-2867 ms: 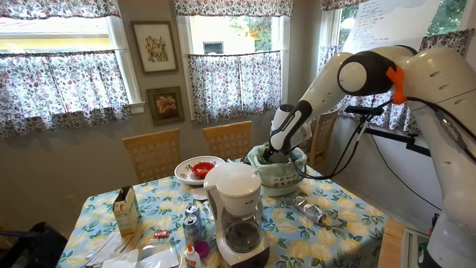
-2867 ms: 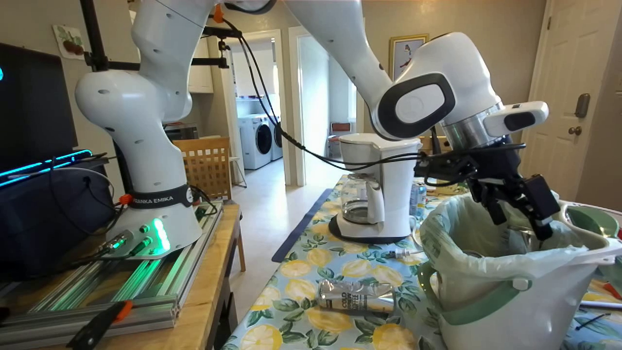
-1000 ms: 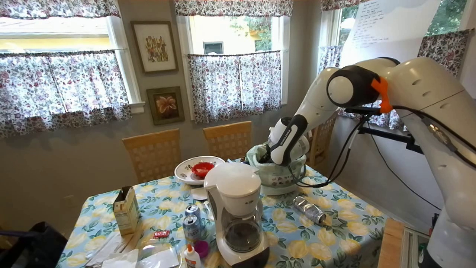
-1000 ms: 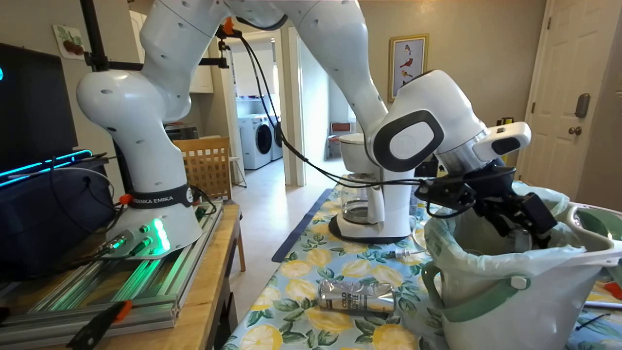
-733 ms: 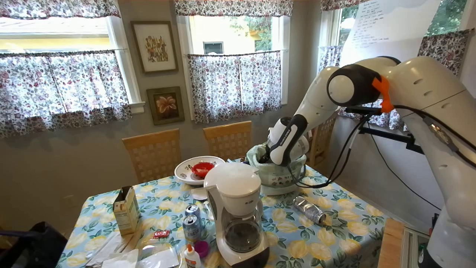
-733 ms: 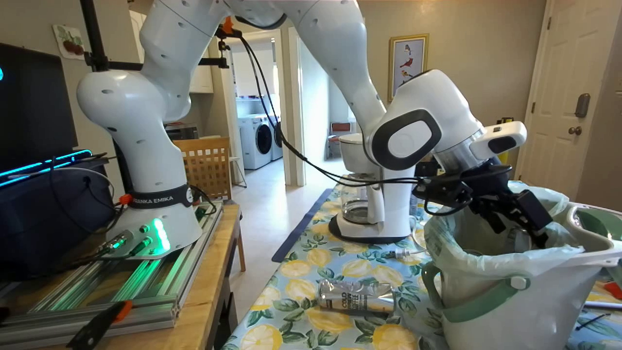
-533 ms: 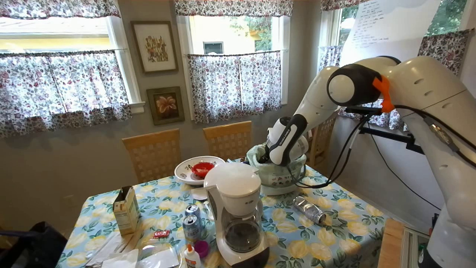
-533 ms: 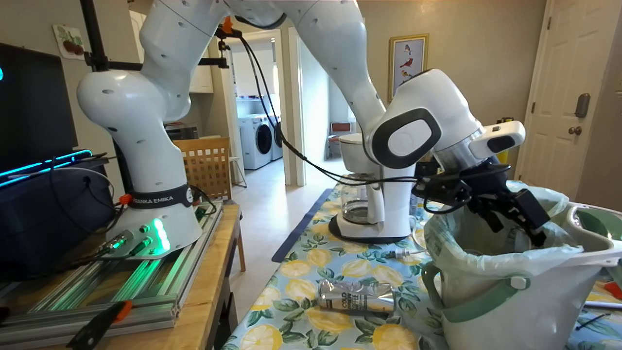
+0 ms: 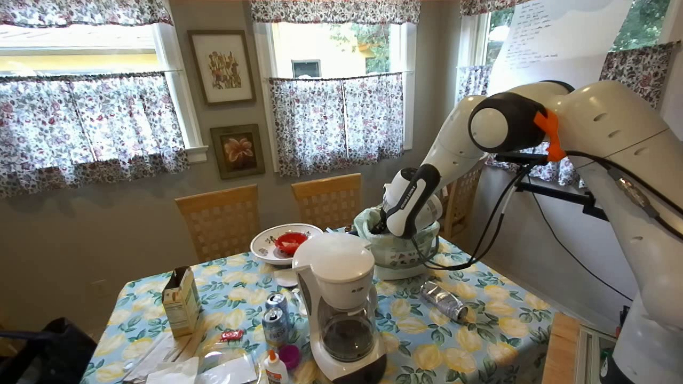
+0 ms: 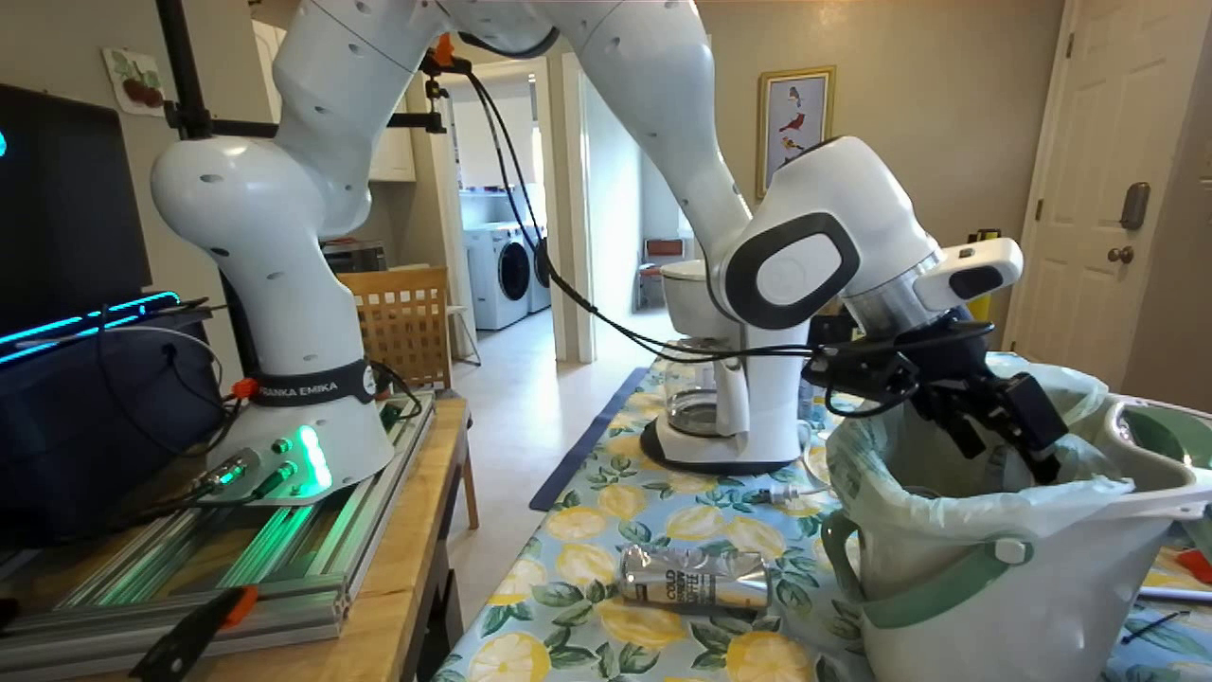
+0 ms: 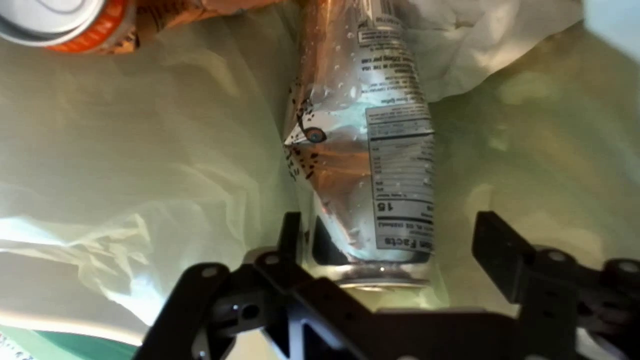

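My gripper (image 11: 387, 215) reaches down into a white bin (image 10: 1023, 606) with a pale green liner (image 11: 150, 125). Its jaws stand wide apart. Between them, in the wrist view, lies a dented silver can (image 11: 395, 165) with a printed nutrition label. The left finger (image 11: 290, 235) is close beside the can; whether it touches cannot be told. A gap shows between the can and the right finger (image 11: 500, 255). Top left in that view is an orange-rimmed can (image 11: 95, 30), partly cut off. In an exterior view the fingertips are mostly hidden behind the arm and bin (image 9: 403, 256).
A silver coffee can (image 10: 696, 578) lies on the lemon-print tablecloth beside the bin. A white coffee maker (image 9: 341, 261) stands close by. A bowl (image 9: 261, 248), upright drink cans (image 9: 275, 325), a glue bottle (image 9: 275, 368) and a carton (image 9: 181, 304) are also on the table.
Since the oldest frames the arm has come down, putting the gripper deeper in the bin, and the bin has shifted slightly. Over the last second the hand has drifted only a little.
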You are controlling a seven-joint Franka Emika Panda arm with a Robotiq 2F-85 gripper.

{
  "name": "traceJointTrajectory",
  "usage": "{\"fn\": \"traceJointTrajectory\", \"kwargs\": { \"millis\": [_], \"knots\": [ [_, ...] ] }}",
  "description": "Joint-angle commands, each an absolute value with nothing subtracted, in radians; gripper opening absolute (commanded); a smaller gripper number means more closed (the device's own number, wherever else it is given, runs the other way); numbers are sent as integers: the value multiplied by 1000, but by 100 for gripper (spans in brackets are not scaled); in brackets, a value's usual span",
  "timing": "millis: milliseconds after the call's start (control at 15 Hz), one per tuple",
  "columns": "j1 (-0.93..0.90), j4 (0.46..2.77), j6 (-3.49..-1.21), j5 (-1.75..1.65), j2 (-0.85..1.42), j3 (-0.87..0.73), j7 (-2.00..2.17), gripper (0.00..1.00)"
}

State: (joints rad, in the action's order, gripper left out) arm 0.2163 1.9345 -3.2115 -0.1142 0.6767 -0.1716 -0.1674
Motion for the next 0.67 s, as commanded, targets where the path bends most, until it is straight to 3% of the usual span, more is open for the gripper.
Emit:
{"fn": "traceJointTrajectory", "kwargs": {
  "millis": [0,267,600],
  "knots": [
    [209,1927,-3218,-127,690,-179,-168,57],
    [207,1931,-3213,-129,682,-184,-169,33],
    [221,1975,-3190,-131,614,-172,-174,32]
  ]
}}
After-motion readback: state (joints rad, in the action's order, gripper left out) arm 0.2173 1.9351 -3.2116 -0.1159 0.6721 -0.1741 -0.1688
